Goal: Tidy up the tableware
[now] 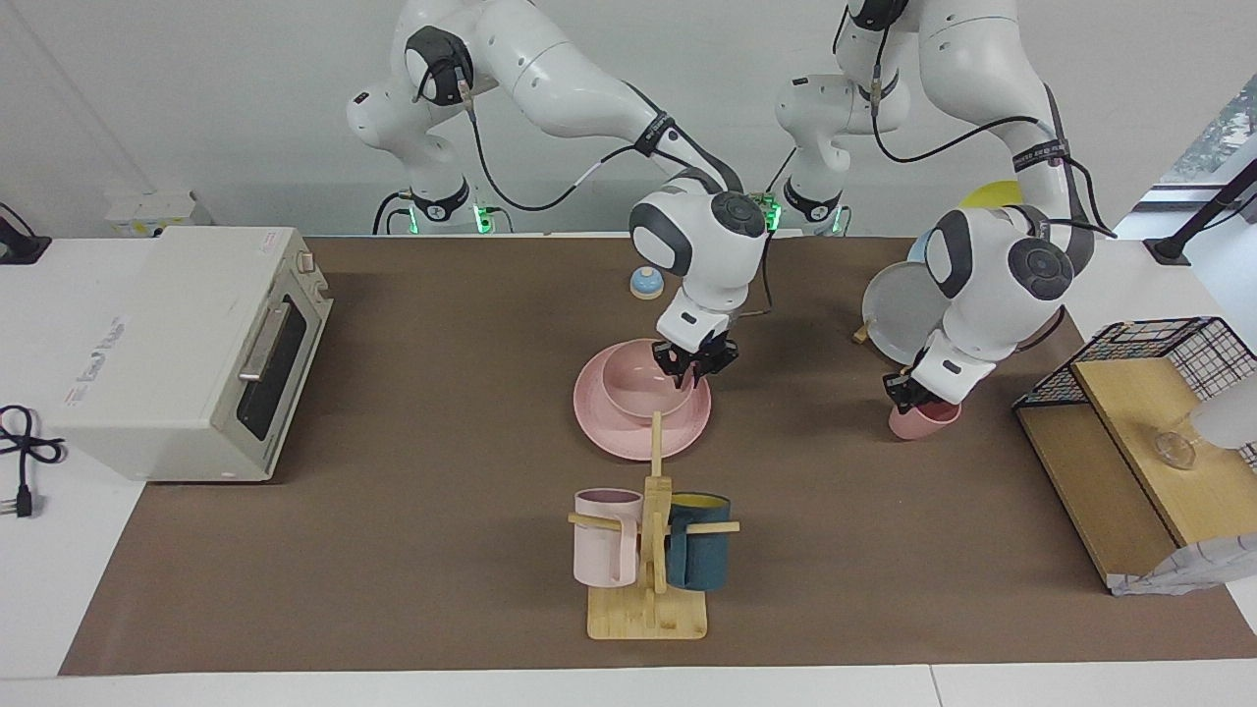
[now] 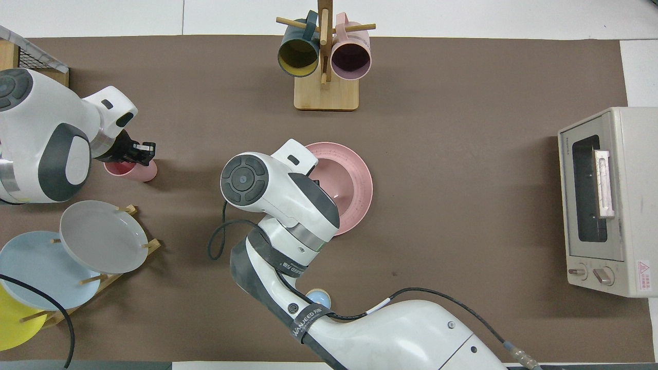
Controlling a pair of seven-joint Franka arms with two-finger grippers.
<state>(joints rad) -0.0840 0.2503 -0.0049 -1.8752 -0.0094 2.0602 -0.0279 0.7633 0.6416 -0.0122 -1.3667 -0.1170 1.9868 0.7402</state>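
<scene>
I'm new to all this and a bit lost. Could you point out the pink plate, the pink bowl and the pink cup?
Plate (image 1: 628, 437): facing view, bare rim.
Bowl (image 1: 633, 388): facing view, inside.
Cup (image 1: 918, 422): facing view, side wall, below the left gripper (image 1: 908, 393).

White wall (image 1: 245, 118), brown-covered table (image 1: 412, 550).

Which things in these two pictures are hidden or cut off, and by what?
- Pink bowl: overhead view, almost all covered by the right arm.
- Pink cup: both views, top hidden by the left gripper.
- Yellow plate: overhead view, cut by the picture's edge.
</scene>
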